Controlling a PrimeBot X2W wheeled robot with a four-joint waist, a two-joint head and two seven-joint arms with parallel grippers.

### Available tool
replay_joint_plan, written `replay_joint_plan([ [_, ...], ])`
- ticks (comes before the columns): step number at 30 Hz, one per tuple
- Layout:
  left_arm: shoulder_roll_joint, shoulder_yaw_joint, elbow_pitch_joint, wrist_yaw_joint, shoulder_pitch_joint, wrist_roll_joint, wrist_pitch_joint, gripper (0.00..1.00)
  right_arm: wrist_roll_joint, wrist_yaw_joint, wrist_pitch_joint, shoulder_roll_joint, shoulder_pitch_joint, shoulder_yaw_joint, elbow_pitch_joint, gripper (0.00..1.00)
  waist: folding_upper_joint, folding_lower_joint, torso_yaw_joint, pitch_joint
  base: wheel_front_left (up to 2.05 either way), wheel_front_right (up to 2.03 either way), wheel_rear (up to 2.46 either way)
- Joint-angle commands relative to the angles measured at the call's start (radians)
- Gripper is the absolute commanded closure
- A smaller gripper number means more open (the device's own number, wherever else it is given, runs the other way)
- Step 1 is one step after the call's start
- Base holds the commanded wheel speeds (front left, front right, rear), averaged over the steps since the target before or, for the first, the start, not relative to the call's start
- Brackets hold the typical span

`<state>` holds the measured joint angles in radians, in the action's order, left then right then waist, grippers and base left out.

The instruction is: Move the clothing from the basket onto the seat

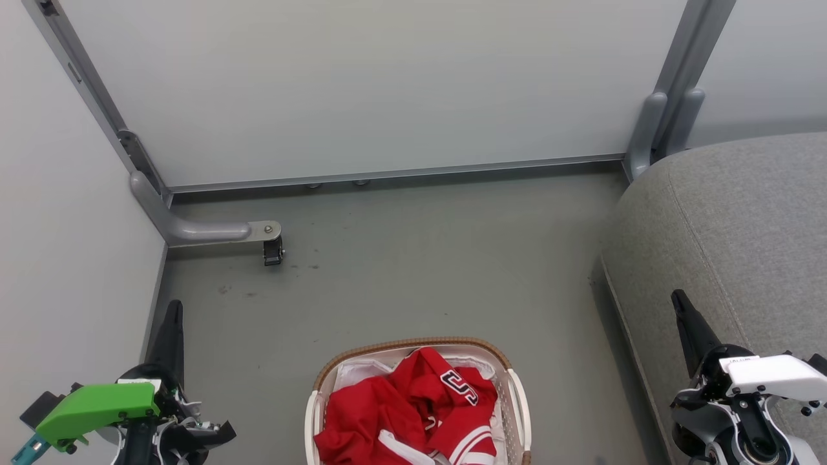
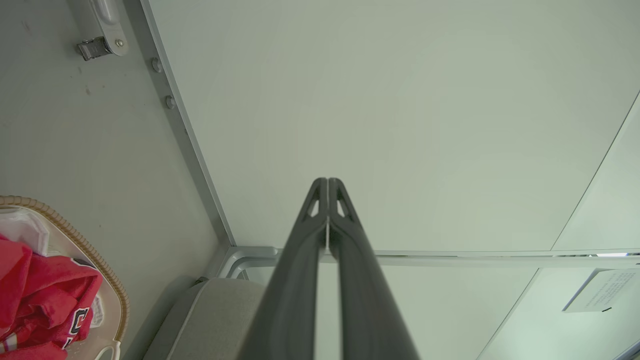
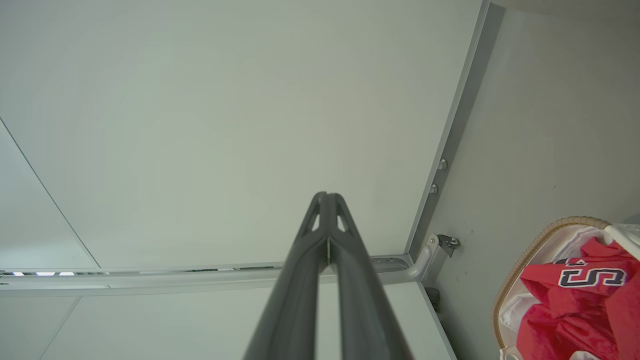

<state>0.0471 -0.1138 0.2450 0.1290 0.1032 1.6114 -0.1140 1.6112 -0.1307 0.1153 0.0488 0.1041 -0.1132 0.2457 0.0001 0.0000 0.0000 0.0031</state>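
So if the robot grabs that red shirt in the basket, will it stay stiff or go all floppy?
Probably floppy: the red jersey lies crumpled in folds. Likely light, being thin cloth. It may drag the white liner beneath.

Not much to read here tbh. The only real lettering is the patch on the red jersey in the basket. It's black letters with a white outline. One looks like a big "S", and the one next to it is creased into a fold, so I can't tell what it is. In the left wrist view there's a paper notice on the wall panel with lines of print, way too small to read. The small white sticker on the right gripper body is also illegible.
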Motion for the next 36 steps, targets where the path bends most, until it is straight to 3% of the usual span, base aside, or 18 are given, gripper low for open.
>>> replay_joint_plan([
  [1,0.006,-0.002,-0.001,0.004,0.012,0.003,-0.003,1.0,0.004,0.0,0.001,0.003,0.009,-0.002,-0.004,1.0,-0.0001,0.0,0.0,0.0,0.0,0.0,0.0],
  [36,0.006,-0.002,-0.001,0.004,0.012,0.003,-0.003,1.0,0.004,0.0,0.001,0.003,0.009,-0.002,-0.004,1.0,-0.0001,0.0,0.0,0.0,0.0,0.0,0.0],
])
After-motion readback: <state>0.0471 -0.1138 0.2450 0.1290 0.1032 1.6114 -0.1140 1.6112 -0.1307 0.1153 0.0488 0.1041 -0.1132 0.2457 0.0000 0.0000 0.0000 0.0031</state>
